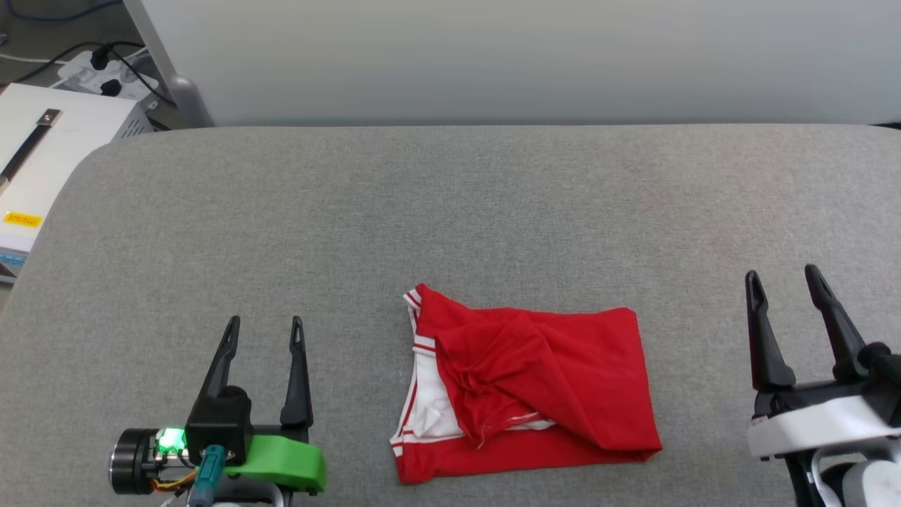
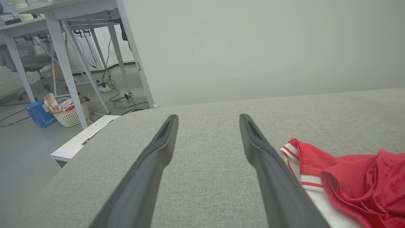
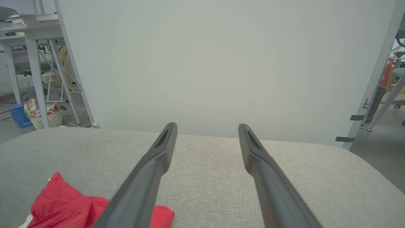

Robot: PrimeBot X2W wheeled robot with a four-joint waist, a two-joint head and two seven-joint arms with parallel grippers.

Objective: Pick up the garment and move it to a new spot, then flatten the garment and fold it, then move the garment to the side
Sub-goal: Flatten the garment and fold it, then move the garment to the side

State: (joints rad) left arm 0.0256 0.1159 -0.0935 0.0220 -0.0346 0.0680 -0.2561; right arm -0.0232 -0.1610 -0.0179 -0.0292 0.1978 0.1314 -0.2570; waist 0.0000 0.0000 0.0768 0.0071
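Note:
The garment (image 1: 528, 384), red with white striped trim, lies crumpled in a loose heap on the grey table (image 1: 450, 211) near its front edge. No lettering shows on it. My left gripper (image 1: 266, 322) stands open to the garment's left, apart from it, fingers pointing away from me. On the far right my right gripper (image 1: 781, 273) is open too, well clear of the cloth. The left wrist view has the garment (image 2: 348, 180) just right of the open left gripper (image 2: 207, 118). In the right wrist view the garment (image 3: 66, 205) lies lower left of the open right gripper (image 3: 207, 126).
A pale wall panel (image 1: 493, 56) rises behind the table. A white box (image 1: 42, 155) and a power strip with cables (image 1: 105, 67) sit at the far left. Desk legs and a laundry basket (image 2: 68, 110) stand on the floor beyond the table's left end.

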